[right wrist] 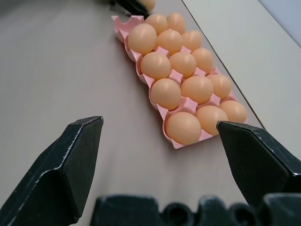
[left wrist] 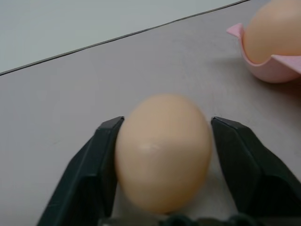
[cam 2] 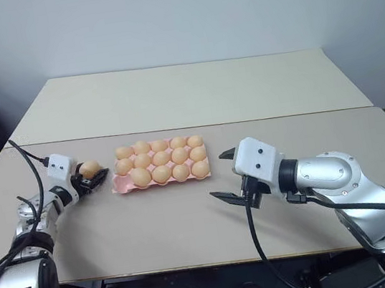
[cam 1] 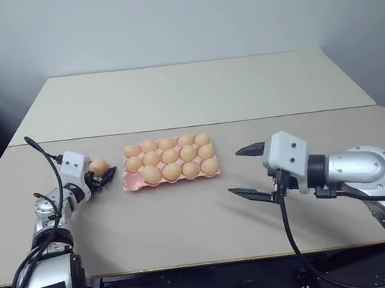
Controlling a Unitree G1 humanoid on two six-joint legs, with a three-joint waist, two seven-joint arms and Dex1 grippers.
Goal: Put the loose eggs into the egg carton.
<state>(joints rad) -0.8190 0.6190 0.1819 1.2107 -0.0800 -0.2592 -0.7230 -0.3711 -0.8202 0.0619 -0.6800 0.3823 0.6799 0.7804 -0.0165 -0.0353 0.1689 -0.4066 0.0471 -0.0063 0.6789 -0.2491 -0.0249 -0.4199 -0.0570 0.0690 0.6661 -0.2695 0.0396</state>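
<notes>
Left gripper (cam 1: pixel 100 176) clamped on last egg (left wrist: pixel 162 150), just left of carton (cam 1: pixel 172 179), ready for corner cup w/o egg. Right gripper (cam 1: pixel 253 172) spread wide, well right of carton, idle.

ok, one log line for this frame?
left hand: shut on egg, beside carton | right hand: open, empty, off carton's other end | carton: one near corner cup empty, by the left hand
</notes>
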